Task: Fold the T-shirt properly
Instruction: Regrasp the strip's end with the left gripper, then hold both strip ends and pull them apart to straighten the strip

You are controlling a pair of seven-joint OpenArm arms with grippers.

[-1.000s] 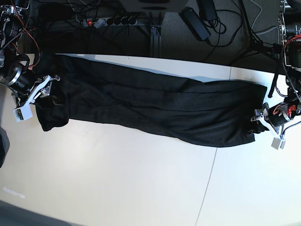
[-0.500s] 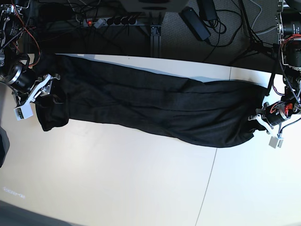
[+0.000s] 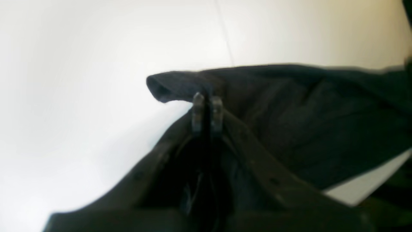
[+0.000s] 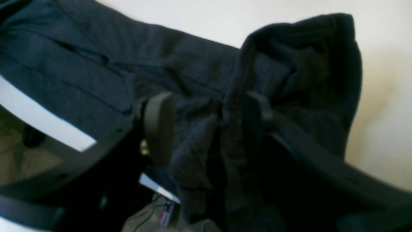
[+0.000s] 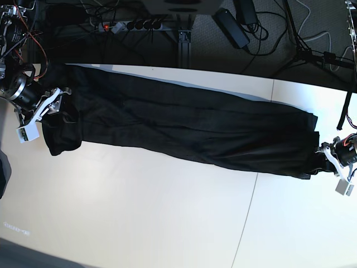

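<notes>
The black T-shirt (image 5: 184, 131) lies stretched in a long, narrow band across the white table (image 5: 139, 212), plain side up. My left gripper (image 5: 324, 160) is at the shirt's right end. In the left wrist view it (image 3: 207, 101) is shut on the fabric edge (image 3: 289, 106), which is lifted slightly. My right gripper (image 5: 54, 109) is at the shirt's bunched left end. In the right wrist view its fingers (image 4: 159, 125) stand wide apart around a raised fold of the T-shirt (image 4: 299, 71). No print is visible.
A power strip (image 5: 131, 25), a black adapter (image 5: 231, 25) and cables lie on the floor beyond the table's far edge. A seam (image 5: 249, 215) runs across the tabletop. A dark object (image 5: 3, 173) pokes in at the left edge.
My left gripper has moved right and toward the front edge with the shirt's end, pulling the shirt longer and tauter. The right gripper has stayed in place.
</notes>
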